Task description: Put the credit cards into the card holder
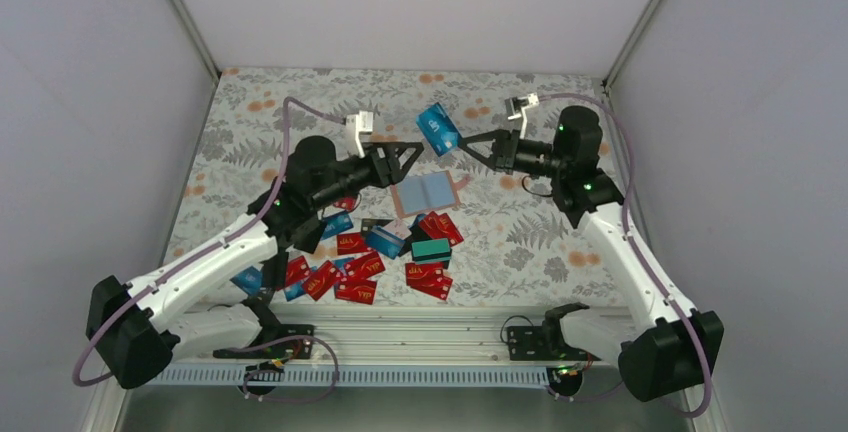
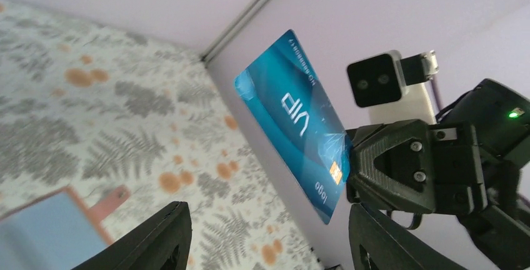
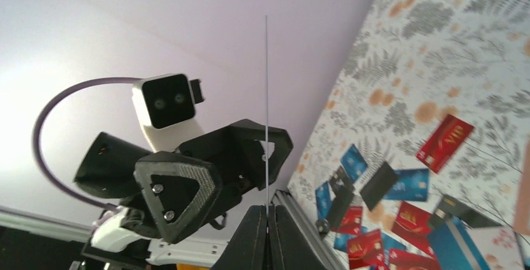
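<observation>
Left gripper [image 2: 269, 235] released, blue card [image 2: 294, 120] face-on before it, edge-on to right gripper [image 3: 267, 220] grasping it

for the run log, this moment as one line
right end effector: shut on blue card, aloft | left end effector: open | card holder: open on table | other cards: loose

Mid-air over the far half of the table [image 1: 560, 242], your left gripper [image 1: 408, 159], jaws apart, faces your right gripper [image 1: 468, 145], which pinches a blue card [image 1: 437, 129]. That card fills the gap between them. Below, the card holder [image 1: 428, 192] lies open, reachable from above. Scattered credit cards [image 1: 370, 257] crowd the near side. There is bare tabletop right of the holder, and walls close both sides.
</observation>
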`<control>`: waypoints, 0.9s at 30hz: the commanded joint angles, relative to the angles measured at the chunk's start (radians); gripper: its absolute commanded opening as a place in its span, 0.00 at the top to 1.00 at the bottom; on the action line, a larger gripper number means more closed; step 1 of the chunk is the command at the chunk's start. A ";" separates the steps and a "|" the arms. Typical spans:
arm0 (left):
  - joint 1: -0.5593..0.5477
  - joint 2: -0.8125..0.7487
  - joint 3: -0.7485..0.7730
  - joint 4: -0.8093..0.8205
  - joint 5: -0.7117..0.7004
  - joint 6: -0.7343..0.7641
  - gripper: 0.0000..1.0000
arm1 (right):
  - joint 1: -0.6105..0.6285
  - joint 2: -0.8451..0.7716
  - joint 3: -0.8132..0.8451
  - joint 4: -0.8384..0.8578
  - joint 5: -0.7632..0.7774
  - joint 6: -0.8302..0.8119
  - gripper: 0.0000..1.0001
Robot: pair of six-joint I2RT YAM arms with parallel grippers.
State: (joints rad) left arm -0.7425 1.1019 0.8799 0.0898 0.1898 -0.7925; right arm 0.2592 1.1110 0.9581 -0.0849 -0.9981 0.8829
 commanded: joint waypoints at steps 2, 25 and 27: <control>0.014 0.035 0.079 0.156 0.094 0.029 0.38 | -0.006 -0.026 0.081 0.071 -0.075 0.090 0.96; 0.026 0.147 0.133 0.345 0.188 0.004 0.97 | -0.003 -0.064 0.094 0.039 -0.138 0.042 0.96; 0.028 0.146 0.140 0.324 0.197 0.006 0.98 | -0.003 -0.049 0.124 -0.025 -0.123 -0.020 0.84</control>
State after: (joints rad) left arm -0.7219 1.2350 0.9905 0.4179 0.3702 -0.8009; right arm 0.2523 1.0641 1.0267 -0.0422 -1.0954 0.9550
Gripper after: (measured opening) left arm 0.033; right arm 0.044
